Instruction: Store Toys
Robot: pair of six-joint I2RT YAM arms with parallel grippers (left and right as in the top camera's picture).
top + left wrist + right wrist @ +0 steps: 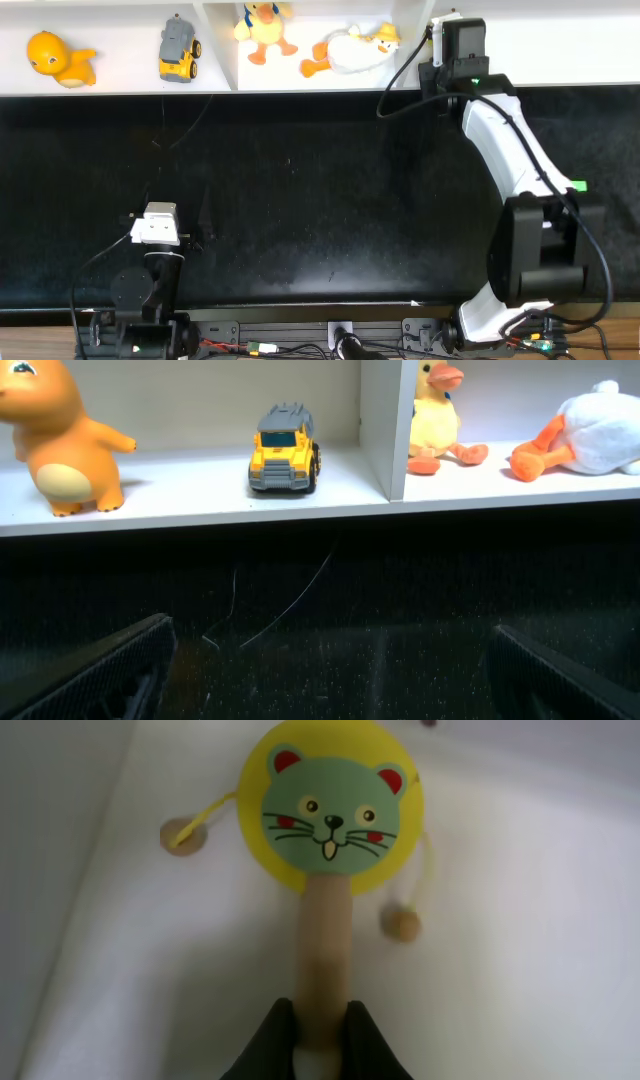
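Observation:
A wooden rattle drum [331, 812] with a green cat face on a yellow disc lies along the white shelf floor [540, 940], its two string beads resting beside it. My right gripper [320, 1023] is shut on the end of its wooden handle. In the top view the right arm's wrist [457, 45] is up at the shelf's right compartment. The shelf holds an orange figure [62, 445], a yellow toy truck [285, 452], a yellow duck plush [438, 415] and a white duck plush [595, 440]. My left gripper [330, 685] is open low over the black mat, well short of the shelf.
White dividers [384, 425] split the shelf into compartments. A black mat [320, 190] covers the table between the shelf and the arm bases. Thin lines mark the mat in front of the truck.

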